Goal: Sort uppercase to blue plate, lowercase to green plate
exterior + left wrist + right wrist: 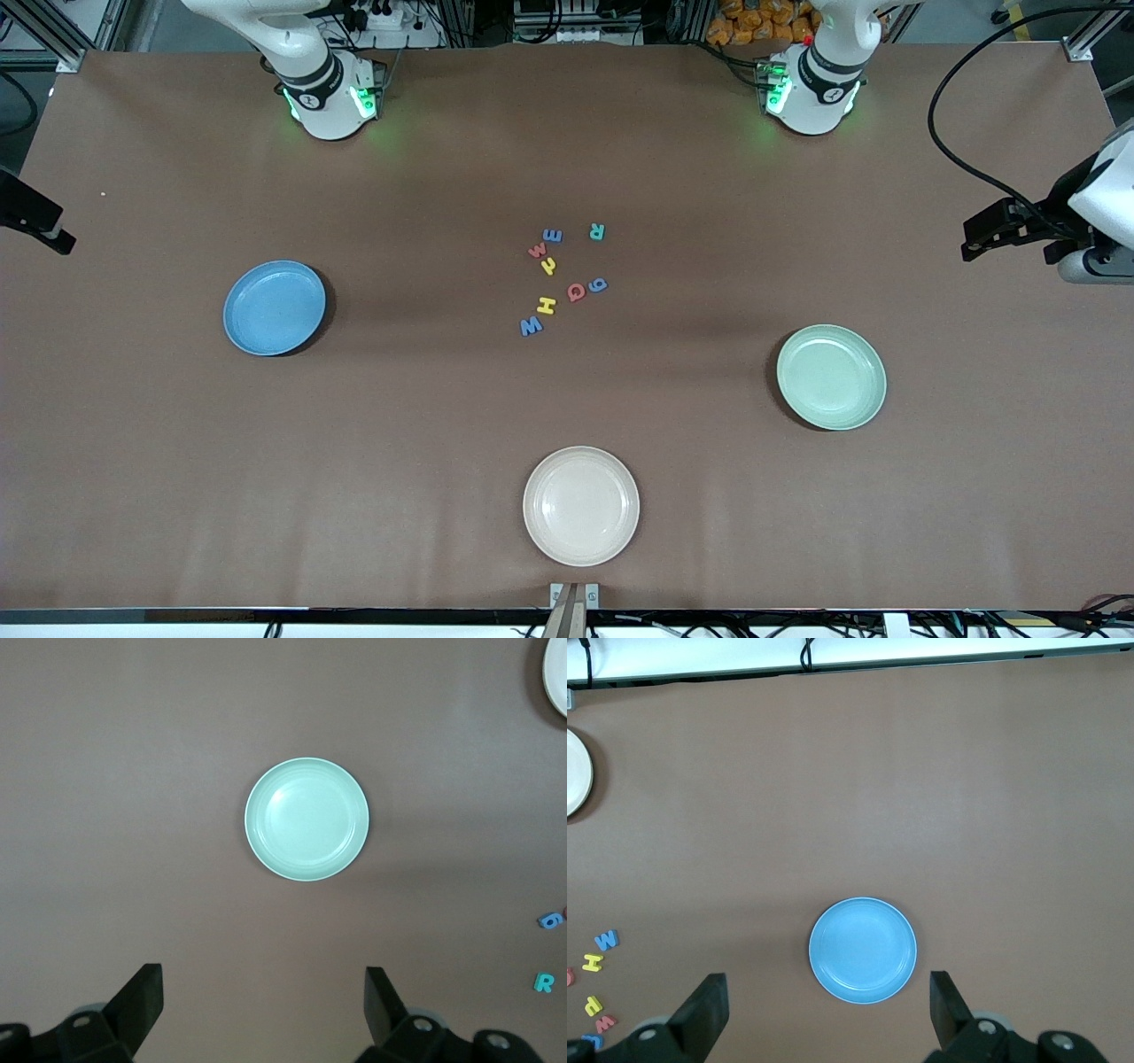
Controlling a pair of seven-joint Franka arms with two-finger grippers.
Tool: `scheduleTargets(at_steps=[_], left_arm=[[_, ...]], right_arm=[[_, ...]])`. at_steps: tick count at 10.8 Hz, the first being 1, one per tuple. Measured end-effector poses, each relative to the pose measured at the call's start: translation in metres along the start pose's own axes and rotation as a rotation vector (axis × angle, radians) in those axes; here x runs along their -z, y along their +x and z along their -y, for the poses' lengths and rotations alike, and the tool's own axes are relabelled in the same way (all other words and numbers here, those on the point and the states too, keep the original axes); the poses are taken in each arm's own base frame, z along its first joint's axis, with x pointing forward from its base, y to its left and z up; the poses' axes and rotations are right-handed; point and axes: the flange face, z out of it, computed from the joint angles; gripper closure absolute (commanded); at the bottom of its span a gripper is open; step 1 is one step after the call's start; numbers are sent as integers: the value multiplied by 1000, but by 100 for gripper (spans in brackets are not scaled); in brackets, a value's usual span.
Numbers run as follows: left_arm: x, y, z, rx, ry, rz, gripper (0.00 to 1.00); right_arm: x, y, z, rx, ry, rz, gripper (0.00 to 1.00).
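Observation:
The letters lie in a loose cluster mid-table. The uppercase are a teal R [597,231], red looped one, yellow H [546,307] and blue W [531,326]. The lowercase are a blue three-pronged one, red w [538,251], a yellow one [549,265] and a blue g [598,284]. The blue plate [275,307] sits toward the right arm's end, the green plate [831,377] toward the left arm's end. My left gripper [263,979] hangs open high over bare table beside the green plate [306,819]. Open as well, my right gripper [827,979] is high over the blue plate's [862,950] edge.
A cream plate [580,505] sits nearer the front camera than the letters. Both arms' black hands show at the edges of the front view, the left one [1010,229] and the right one [35,221]. Brown table lies between the plates and the letters.

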Motion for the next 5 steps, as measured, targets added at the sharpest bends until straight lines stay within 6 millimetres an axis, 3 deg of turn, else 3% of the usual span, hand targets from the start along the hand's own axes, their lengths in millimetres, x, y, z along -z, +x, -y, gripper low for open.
scheduleTargets(at_steps=[5], left_arm=[[-1,0,1,37,0,1,0]], right_arm=[[0,-1,-13,-20,-14,1,0]])
